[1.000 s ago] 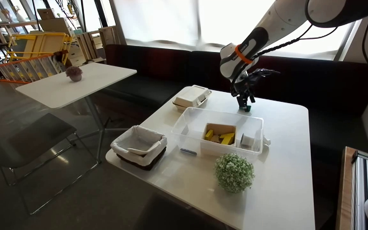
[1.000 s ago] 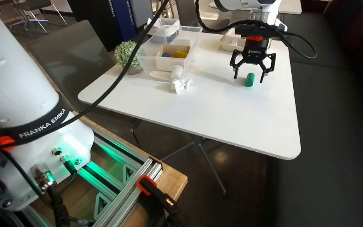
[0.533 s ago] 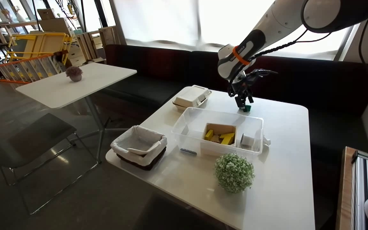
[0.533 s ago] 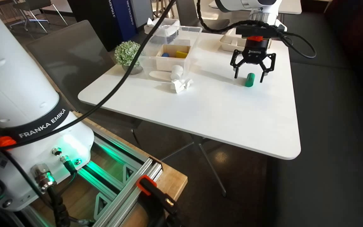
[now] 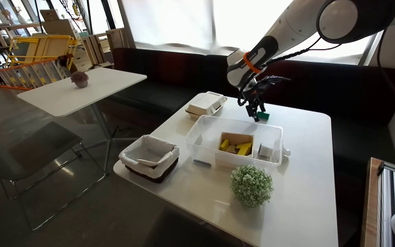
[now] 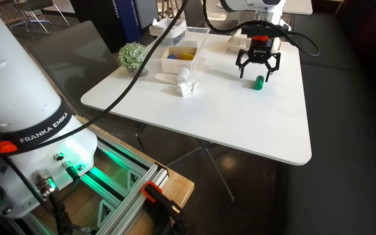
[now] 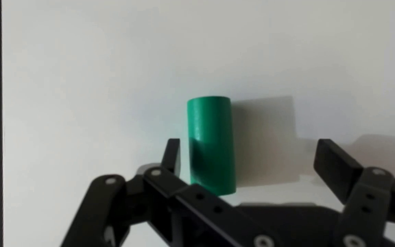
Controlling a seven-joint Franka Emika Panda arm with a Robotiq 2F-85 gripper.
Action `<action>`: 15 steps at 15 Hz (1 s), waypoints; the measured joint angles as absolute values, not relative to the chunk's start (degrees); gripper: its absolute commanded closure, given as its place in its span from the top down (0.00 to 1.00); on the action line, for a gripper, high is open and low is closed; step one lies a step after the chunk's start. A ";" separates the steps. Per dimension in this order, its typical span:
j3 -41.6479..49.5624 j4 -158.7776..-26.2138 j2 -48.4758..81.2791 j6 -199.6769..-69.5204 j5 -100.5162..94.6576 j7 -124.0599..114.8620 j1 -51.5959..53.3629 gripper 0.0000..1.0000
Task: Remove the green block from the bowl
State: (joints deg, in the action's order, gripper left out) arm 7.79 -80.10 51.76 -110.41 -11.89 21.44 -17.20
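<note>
The green block (image 7: pixel 209 133), a small green cylinder, lies on its side on the white table. It also shows in both exterior views (image 5: pixel 264 115) (image 6: pixel 259 83). The bowl, a see-through whitish rectangular tub (image 5: pixel 275 134), stands apart from it and holds no green block that I can see. My gripper (image 7: pixel 249 144) is open and empty over the block; it also shows in both exterior views (image 5: pixel 260 114) (image 6: pixel 254 79). In the wrist view the block sits close to the left finger, apart from it, with a wide gap to the right finger. A gripper link hides its lower corner.
In the tub are a cardboard box (image 5: pixel 236 138) with yellow pieces (image 5: pixel 244 149) and a white cup (image 5: pixel 265 151). Around it stand a takeaway box (image 5: pixel 206 104), a cloth-lined basket (image 5: pixel 129 157), a fuzzy plant (image 5: pixel 251 186), a dark bar (image 5: pixel 202 163) and crumpled paper (image 6: pixel 187 87).
My open gripper has shifted left in both exterior views and slightly up in one of them. The block has stayed in place and now shows off-centre between the fingers.
</note>
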 measured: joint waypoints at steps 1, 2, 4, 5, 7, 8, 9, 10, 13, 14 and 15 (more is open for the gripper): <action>7.78 -79.17 52.23 -109.44 -11.89 21.23 -17.07 1.00; 7.81 -78.20 52.69 -108.50 -11.89 20.71 -16.94 1.00; 7.87 -76.12 53.65 -106.94 -11.89 19.35 -16.71 1.00; 7.94 -75.01 54.12 -106.03 -11.90 18.71 -16.55 1.00; 8.11 -72.99 55.05 -104.59 -11.90 17.67 -16.19 1.00; 8.12 -72.04 55.56 -104.16 -11.90 17.26 -16.12 1.00; 8.15 -71.16 56.10 -103.90 -11.94 16.94 -16.06 1.00; 8.30 -70.29 56.68 -103.67 -11.97 16.68 -16.01 1.00; 8.83 -68.46 57.88 -103.66 -12.42 15.98 -15.85 1.00; 8.88 -68.13 58.06 -103.66 -12.47 15.92 -15.84 1.00; 8.90 -67.94 58.17 -103.66 -12.49 15.88 -15.84 1.00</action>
State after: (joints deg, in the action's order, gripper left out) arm 8.90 -67.94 58.17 -103.66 -12.49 15.88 -15.84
